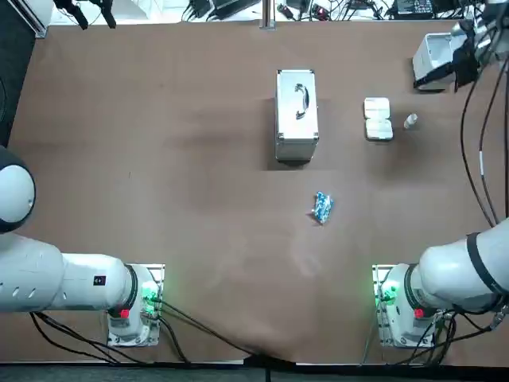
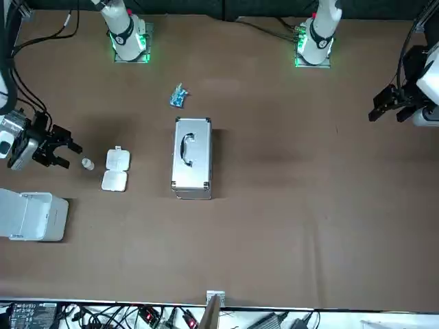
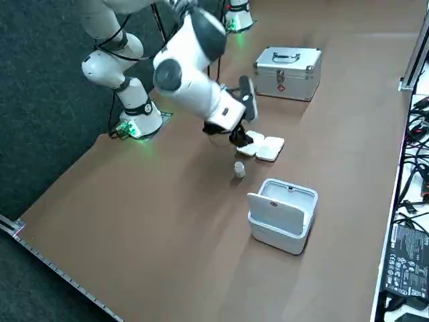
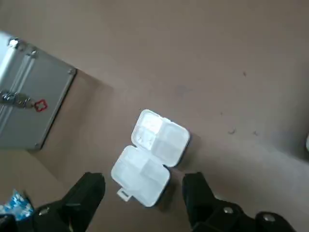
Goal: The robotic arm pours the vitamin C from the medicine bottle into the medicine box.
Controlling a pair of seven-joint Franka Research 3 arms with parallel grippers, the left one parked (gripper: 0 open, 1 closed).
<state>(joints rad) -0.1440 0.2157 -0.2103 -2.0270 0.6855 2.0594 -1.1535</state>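
Front view: brown desk [image 2: 288, 205] holds white plastic medicine box [image 2: 115, 169], small clear medicine bottle [image 2: 88, 164]; right gripper [image 2: 70, 156] hovers beside them, jaws apart.

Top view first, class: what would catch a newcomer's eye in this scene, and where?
The silver metal case lies in the middle, handle up. On the robot's right of it, the white medicine box sits open with the small medicine bottle beyond it, and the right gripper hangs open near the bottle. A blue packet lies on the case's robot side.
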